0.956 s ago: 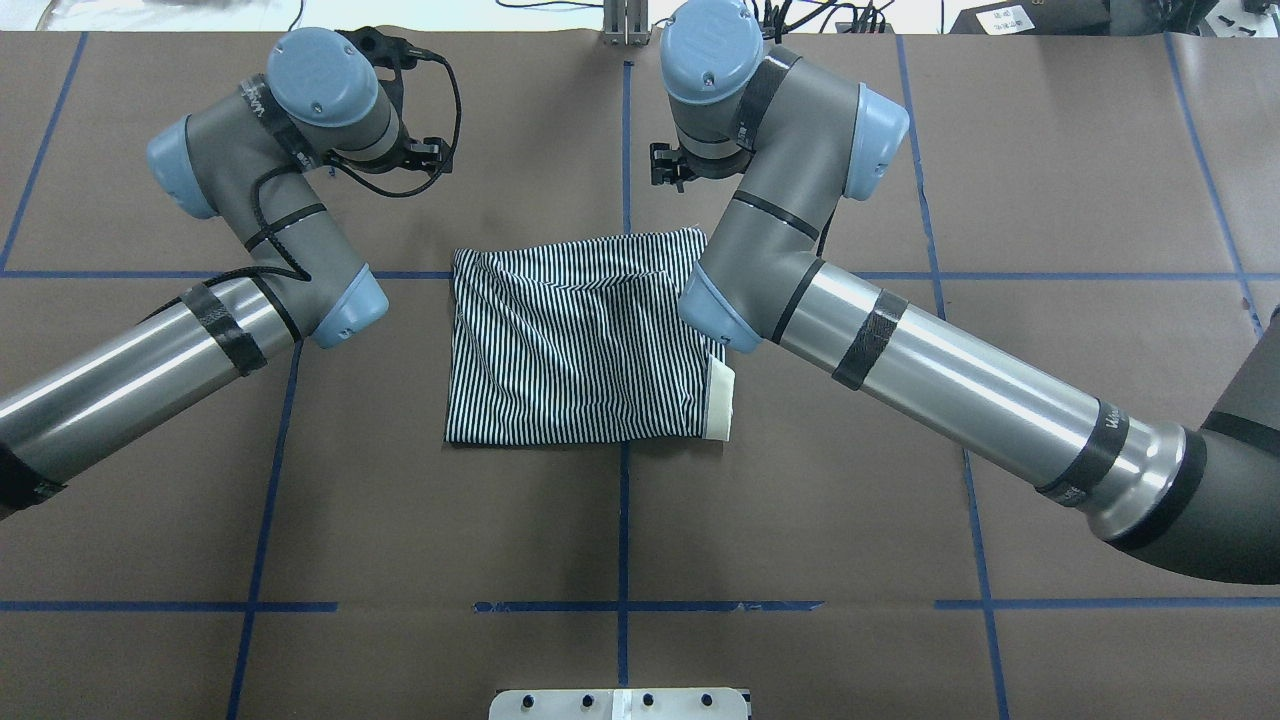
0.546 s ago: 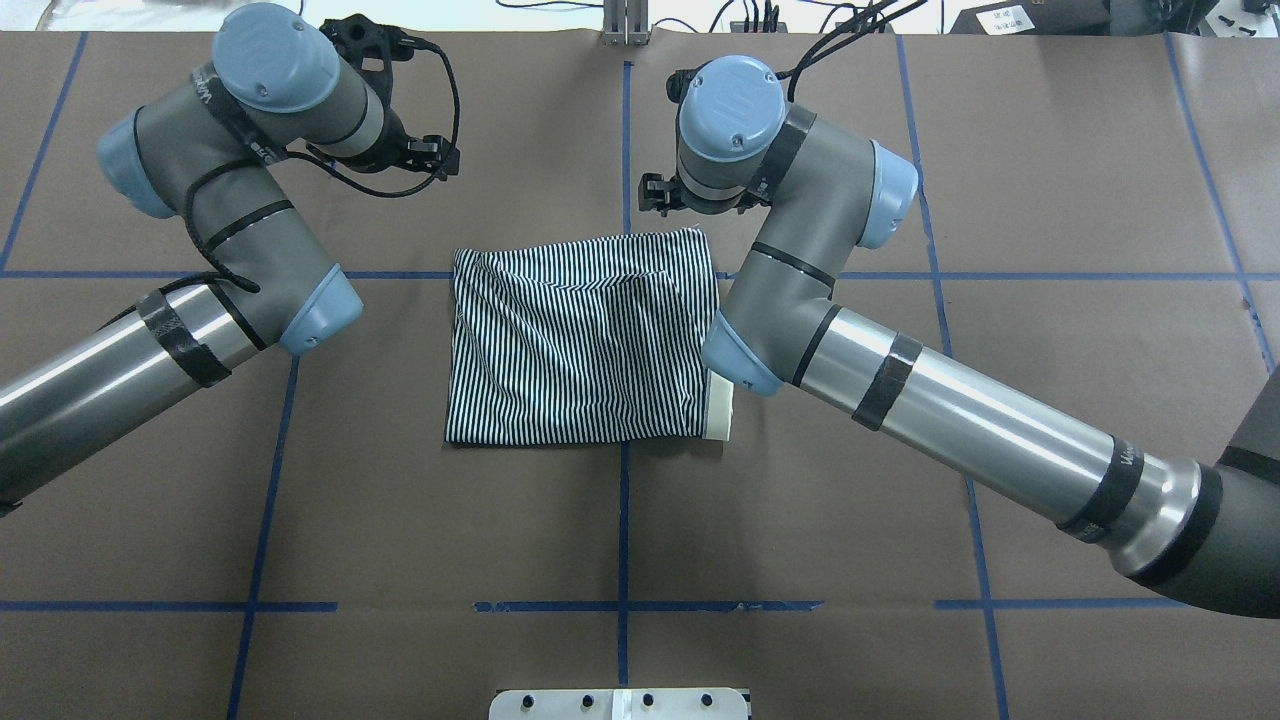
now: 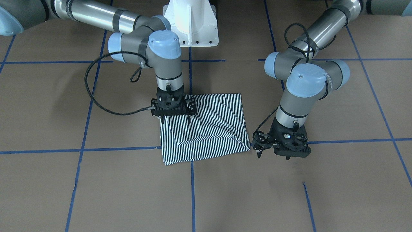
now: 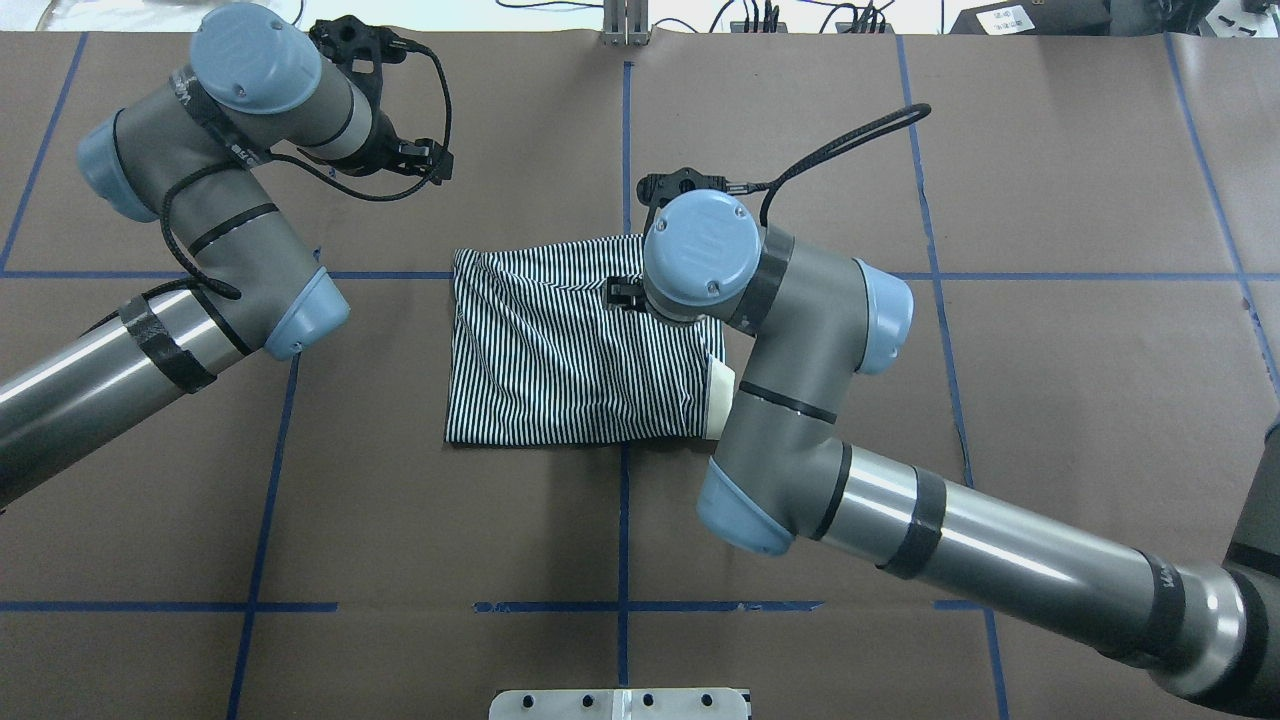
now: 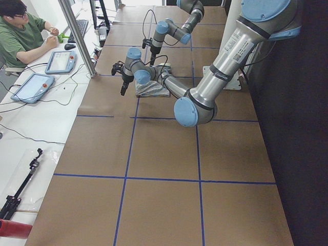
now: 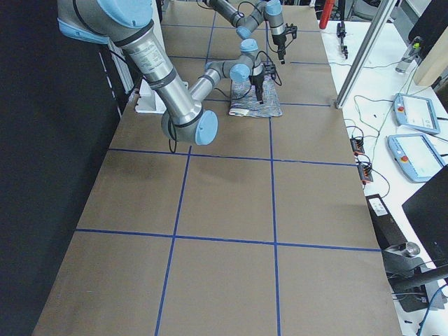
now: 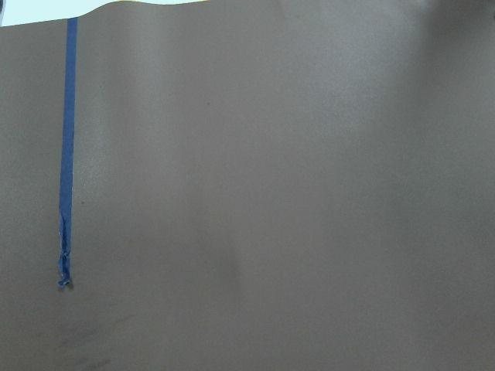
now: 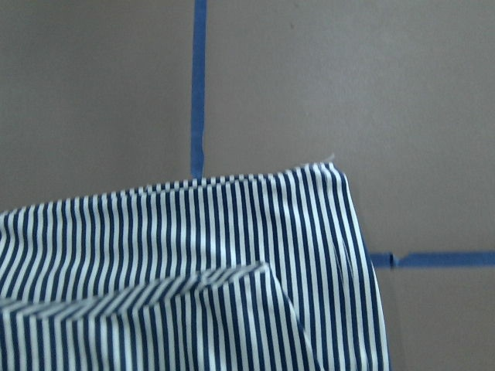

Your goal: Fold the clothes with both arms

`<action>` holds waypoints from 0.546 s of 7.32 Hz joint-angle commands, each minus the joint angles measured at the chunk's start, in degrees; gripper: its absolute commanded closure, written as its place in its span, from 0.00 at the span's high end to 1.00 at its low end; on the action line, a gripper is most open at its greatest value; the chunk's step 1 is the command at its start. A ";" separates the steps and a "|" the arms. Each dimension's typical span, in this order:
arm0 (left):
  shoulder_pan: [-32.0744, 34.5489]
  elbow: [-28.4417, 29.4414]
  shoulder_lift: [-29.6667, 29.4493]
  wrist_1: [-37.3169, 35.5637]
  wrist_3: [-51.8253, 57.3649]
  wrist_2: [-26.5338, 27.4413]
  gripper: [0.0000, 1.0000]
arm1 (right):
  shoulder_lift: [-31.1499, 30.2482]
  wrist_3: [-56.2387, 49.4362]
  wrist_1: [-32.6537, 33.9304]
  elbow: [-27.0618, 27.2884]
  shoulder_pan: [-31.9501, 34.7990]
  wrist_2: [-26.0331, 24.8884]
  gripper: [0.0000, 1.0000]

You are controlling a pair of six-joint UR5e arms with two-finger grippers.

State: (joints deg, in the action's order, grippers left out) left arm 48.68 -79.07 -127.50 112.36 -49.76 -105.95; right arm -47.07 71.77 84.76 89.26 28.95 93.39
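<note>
The striped polo shirt [image 3: 209,129] lies folded into a rough rectangle on the brown table, also in the overhead view [image 4: 560,360]. Its cream collar [image 4: 720,400] peeks out at the right edge. My right gripper [image 3: 175,120] points down with its jaws open, just over the shirt's far right part. The right wrist view shows a corner of the shirt [image 8: 193,255] from a little above. My left gripper [image 3: 273,156] is open and empty, over bare table beside the shirt's far corner. The left wrist view shows brown table, a blue tape line and a white strip at the top.
The white pedestal base [image 3: 191,22] stands at the robot's side of the table. Blue tape lines [image 3: 112,149] grid the brown surface. An operator [image 5: 25,36] sits with tablets beyond the table's far side. Cables loop off both wrists.
My right arm has swung back toward the robot, bringing its wrist from beyond the shirt to over the shirt's far right part. My left arm has risen a little.
</note>
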 commanded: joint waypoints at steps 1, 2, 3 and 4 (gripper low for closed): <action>-0.08 -0.12 0.23 0.14 0.02 -0.05 1.00 | -2.58 2.49 3.31 3.90 -3.80 -2.51 1.00; -0.08 -0.12 0.23 0.14 -0.07 -0.05 1.00 | -3.11 2.50 3.22 3.90 -4.42 -2.78 1.00; -0.08 -0.12 0.23 0.14 0.02 0.04 1.00 | -3.46 2.50 3.22 3.90 -5.21 -2.87 1.00; -0.08 -0.21 0.23 0.14 0.02 -0.05 1.00 | -4.08 2.93 3.14 3.64 -6.69 -3.48 1.00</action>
State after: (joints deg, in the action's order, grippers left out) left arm 48.61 -79.21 -127.27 112.50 -49.77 -105.95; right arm -50.45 74.33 87.91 93.05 23.81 90.51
